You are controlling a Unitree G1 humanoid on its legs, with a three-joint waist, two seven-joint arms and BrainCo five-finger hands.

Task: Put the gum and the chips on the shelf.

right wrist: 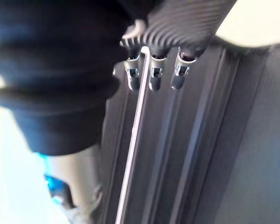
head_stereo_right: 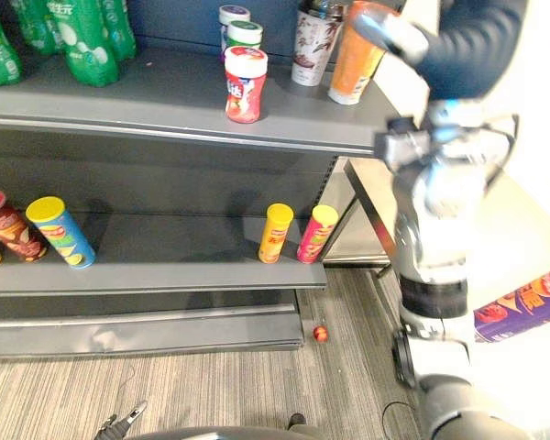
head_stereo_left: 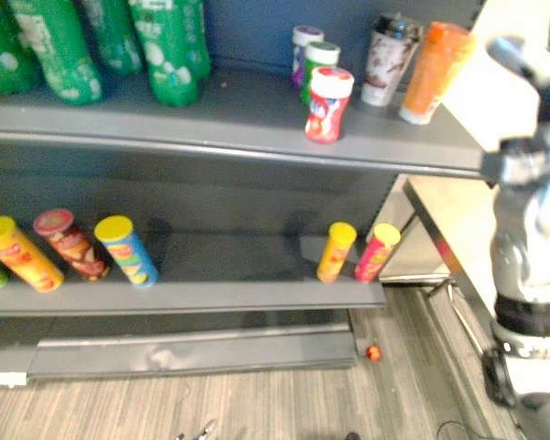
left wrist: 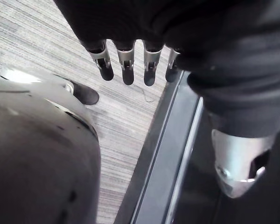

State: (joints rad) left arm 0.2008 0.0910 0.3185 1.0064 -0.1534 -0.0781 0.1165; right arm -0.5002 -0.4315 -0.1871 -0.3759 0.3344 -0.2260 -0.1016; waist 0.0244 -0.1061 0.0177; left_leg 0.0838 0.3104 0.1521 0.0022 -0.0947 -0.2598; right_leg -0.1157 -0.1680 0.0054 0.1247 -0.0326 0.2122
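- Left hand [left wrist: 147,65]: fingers [left wrist: 127,70] straight and a little apart, holding nothing. The thumb [left wrist: 238,163] is off to one side. They hang over the striped floor [left wrist: 46,46], by the shelf base.
- Right hand [right wrist: 155,77]: fingers straight and side by side, empty, close to dark shelf rails. In the right eye view it is raised at the right end of the top shelf [head_stereo_left: 211,119], just beside the orange cup [head_stereo_right: 356,55]. Cannot tell if it touches the cup.
- Red gum jar [head_stereo_left: 328,104] with a white lid stands upright near the top shelf's front edge, apart from both hands. A purple jar [head_stereo_left: 302,46] and a green jar [head_stereo_left: 319,60] stand behind it.
- Patterned cup [head_stereo_left: 388,60] stands between those jars and the orange cup.
- Green bottles [head_stereo_left: 170,46] are at the top shelf's left.
- Lower shelf [head_stereo_left: 229,289]: the yellow chips can [head_stereo_left: 335,251] and pink chips can [head_stereo_left: 377,251] stand side by side at the right end. A blue can [head_stereo_left: 126,249], a red can [head_stereo_left: 71,243] and a yellow can [head_stereo_left: 18,252] are at the left.
- Purple chips can [head_stereo_right: 522,307] stands on the pale table [head_stereo_right: 532,229] at the right, well apart from both hands.
- Small red ball [head_stereo_left: 373,352] sits on the floor by the shelf foot.
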